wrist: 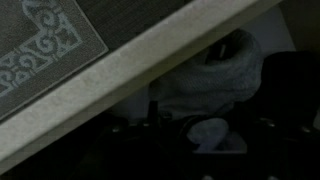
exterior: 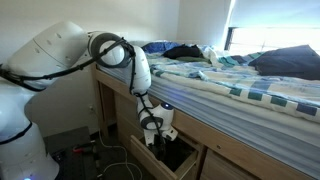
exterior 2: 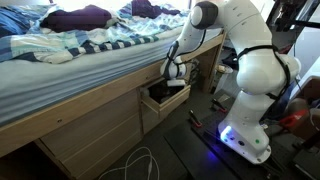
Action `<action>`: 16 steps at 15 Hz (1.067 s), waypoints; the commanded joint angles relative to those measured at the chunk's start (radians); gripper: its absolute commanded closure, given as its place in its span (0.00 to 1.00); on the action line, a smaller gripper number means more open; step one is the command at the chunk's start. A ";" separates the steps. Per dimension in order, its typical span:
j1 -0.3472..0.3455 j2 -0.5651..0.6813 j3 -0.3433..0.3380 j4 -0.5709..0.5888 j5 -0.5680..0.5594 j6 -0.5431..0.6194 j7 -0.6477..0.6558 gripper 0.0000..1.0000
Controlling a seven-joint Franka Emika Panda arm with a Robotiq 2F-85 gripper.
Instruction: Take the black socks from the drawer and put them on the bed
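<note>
Pale-wood drawer [exterior 2: 165,102] was found open under the bed [exterior 2: 70,75], gripper [exterior 2: 172,80] positioned in its mouth. Pick step judged underway. The black socks weren't discernible in the dark interior, and the fingers were mostly open, though whether they were closing couldn't be determined. Next: closure on socks, lift clear.

Your arm [exterior 2: 250,55] wears glossy white plastic; the drawer [exterior 2: 160,103] and bed [exterior 2: 80,130] frame are pale matt wood; the bedding [exterior 2: 90,60] is soft, rumpled cloth.
</note>
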 commanded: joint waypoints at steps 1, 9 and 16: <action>0.023 0.003 -0.028 0.010 -0.019 0.022 0.055 0.55; 0.069 -0.026 -0.072 -0.022 -0.029 0.069 0.091 1.00; 0.125 -0.131 -0.121 -0.126 -0.093 0.015 0.074 0.98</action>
